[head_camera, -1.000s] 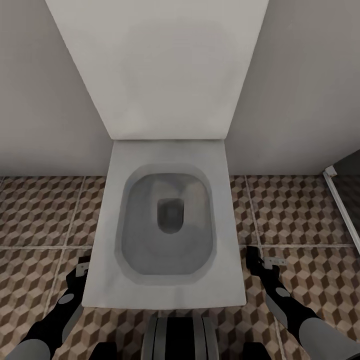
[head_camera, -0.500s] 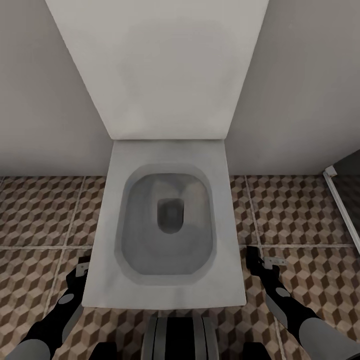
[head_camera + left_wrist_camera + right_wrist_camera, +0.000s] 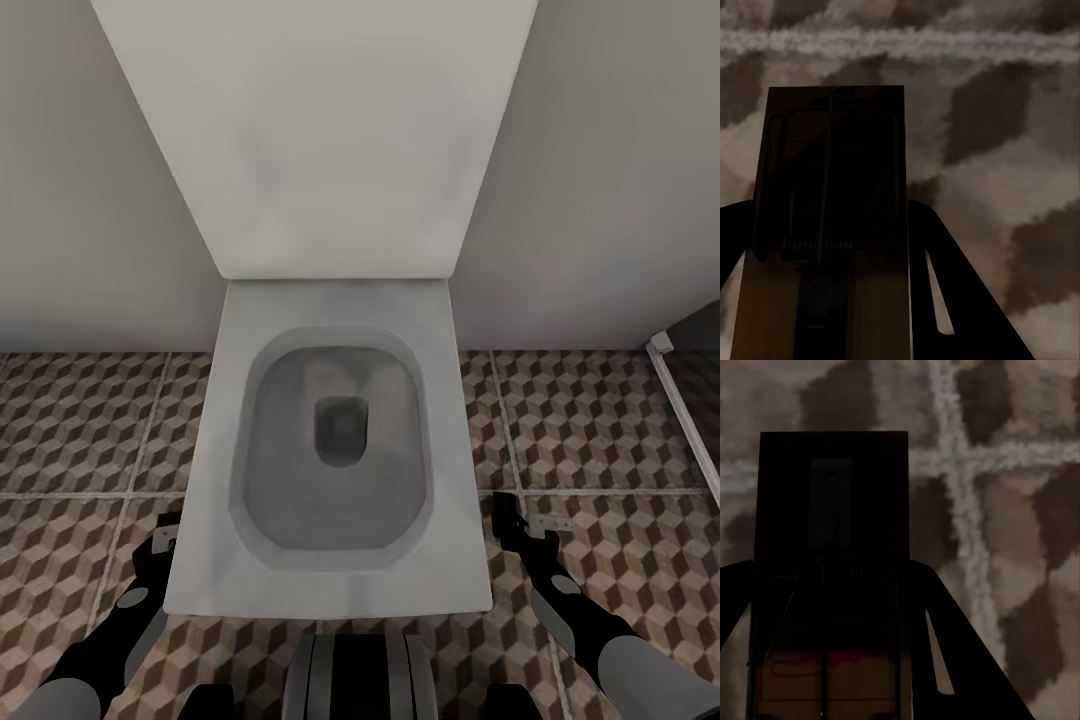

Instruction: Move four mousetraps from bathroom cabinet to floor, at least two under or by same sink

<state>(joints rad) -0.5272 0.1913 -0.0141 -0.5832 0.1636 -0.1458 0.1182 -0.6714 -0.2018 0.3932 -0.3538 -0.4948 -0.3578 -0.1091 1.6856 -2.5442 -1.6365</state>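
In the left wrist view a brown wooden mousetrap (image 3: 832, 225) with dark metal parts sits between dark fingers (image 3: 952, 292); my left gripper (image 3: 832, 255) is shut on it, just above the cube-patterned bathroom floor (image 3: 1005, 150). In the right wrist view my right gripper (image 3: 832, 622) is likewise shut on a second mousetrap (image 3: 832, 532), over a crossing of grout lines in the floor (image 3: 1020, 547). From the head camera, the left gripper (image 3: 163, 535) and right gripper (image 3: 512, 518) hang low on either side of a toilet, over the bathroom floor (image 3: 80, 420). The cabinet and the bathroom sink are out of view.
A white square toilet (image 3: 330, 595) stands directly ahead between my arms, its raised lid (image 3: 320, 140) against the grey wall. A dark opening with a white frame (image 3: 675, 385) is at the right edge. My base (image 3: 355, 680) shows at the bottom.
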